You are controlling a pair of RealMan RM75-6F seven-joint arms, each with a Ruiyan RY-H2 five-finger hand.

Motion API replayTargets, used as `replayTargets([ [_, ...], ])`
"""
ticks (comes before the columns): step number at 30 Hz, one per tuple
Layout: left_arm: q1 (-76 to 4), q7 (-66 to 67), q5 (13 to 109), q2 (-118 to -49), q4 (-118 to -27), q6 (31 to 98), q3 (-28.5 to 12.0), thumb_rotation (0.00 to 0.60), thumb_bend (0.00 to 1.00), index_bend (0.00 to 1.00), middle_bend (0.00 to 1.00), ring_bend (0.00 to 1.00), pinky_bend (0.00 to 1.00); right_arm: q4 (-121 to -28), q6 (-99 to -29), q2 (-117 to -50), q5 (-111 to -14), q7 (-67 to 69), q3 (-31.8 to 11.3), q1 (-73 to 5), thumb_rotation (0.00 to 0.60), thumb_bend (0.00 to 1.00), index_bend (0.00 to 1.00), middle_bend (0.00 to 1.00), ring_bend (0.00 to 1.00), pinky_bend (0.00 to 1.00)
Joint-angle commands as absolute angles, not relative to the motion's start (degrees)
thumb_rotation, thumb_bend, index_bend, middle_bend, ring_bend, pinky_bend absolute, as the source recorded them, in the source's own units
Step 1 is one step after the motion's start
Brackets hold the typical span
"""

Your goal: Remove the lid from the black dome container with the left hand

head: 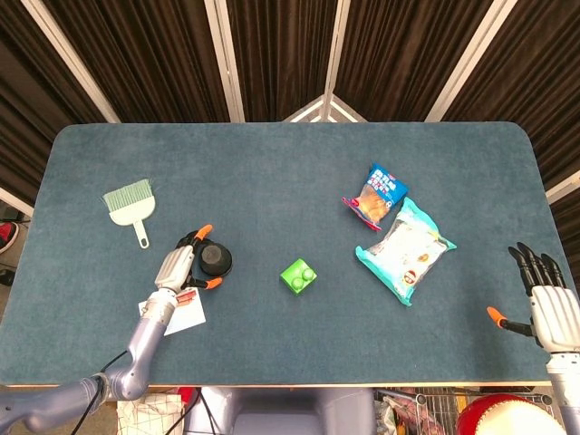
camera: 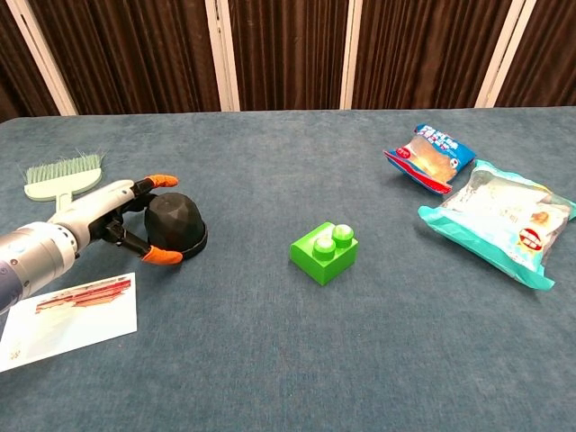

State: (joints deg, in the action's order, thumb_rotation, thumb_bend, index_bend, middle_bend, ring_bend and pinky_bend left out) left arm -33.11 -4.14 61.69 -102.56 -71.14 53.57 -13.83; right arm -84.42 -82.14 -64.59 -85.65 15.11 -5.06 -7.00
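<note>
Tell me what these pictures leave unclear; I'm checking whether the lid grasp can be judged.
- Left hand contact with the black dome container: chest view, palm side hidden behind the dome.
- Lid seam: both views, too small and dark.
- Right hand: head view only, absent from the chest view.
- White card print: too small.

I am working in what looks like a robot test lab (dark curtains [head: 281, 54] are enclosing a blue-carpeted table [head: 272, 163]).
</note>
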Motion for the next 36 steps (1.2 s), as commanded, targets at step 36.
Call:
replayTargets([
  [36, -32.52, 4.44, 57.41, -86.66, -96.24, 58.27, -20.12, 0.600, 0.54, 0.12, 0.41, 0.00, 0.00, -85.07, -82.88, -64.12, -86.48, 16.27, -4.42, -6.74, 0.600, 0.21, 0.00, 0.01, 0.11, 0.01],
])
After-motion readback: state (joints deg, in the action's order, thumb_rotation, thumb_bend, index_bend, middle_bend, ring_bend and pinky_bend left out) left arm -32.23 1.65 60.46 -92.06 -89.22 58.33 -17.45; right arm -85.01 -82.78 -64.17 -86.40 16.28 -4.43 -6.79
